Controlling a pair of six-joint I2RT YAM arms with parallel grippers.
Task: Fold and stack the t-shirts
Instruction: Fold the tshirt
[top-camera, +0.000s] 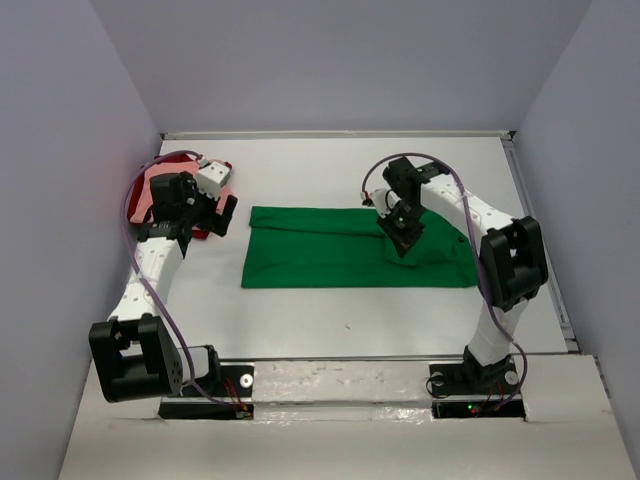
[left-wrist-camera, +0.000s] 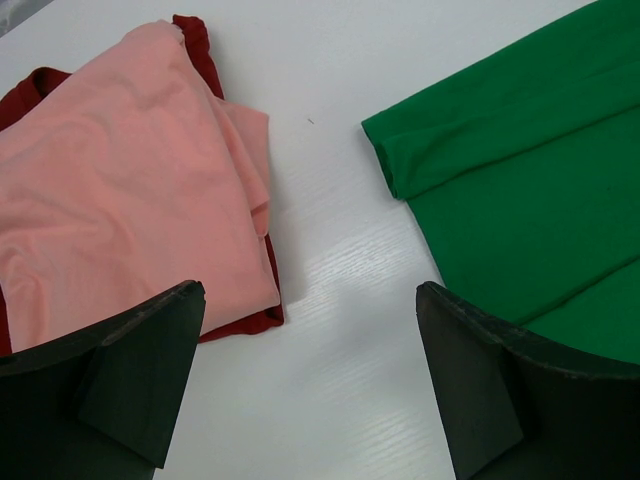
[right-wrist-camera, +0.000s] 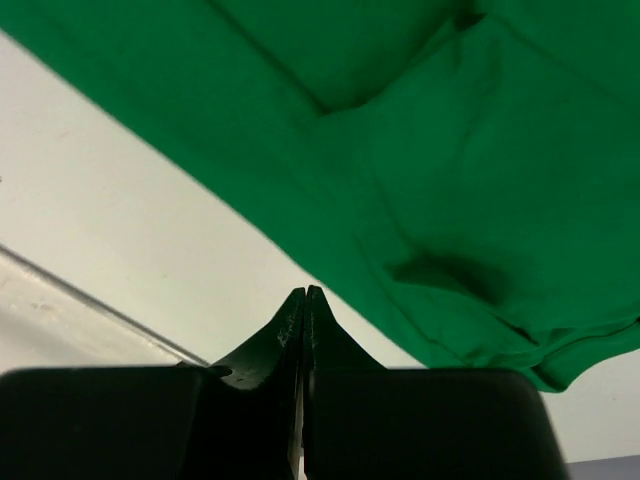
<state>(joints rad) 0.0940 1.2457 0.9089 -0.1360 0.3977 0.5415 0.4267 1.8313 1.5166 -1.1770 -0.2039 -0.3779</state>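
- Left gripper (left-wrist-camera: 310, 400), lower part of the left wrist view: the jaws are spread wide and empty over bare table (top-camera: 330, 330), between the pile and the green shirt. If it comes down off line, one finger could catch the pile's edge and drag it out of square.
- Pink shirt (left-wrist-camera: 110, 200), upper left of the top view: it lies rumpled on the red shirt (left-wrist-camera: 245, 322), whose edges show beyond it. On so uneven a base a third shirt may slide or sit crooked.
- Green shirt (top-camera: 320, 250), middle of the top view: it is spread as a long band with its far edge doubled over. A pinch that takes only the top layer would likely open the fold again.
- Right gripper (right-wrist-camera: 303, 310), right of centre in the top view: the tips are pressed together with no cloth between them, above the shirt's creased right end. If it presses down while closed, it would bunch the cloth rather than grasp it.
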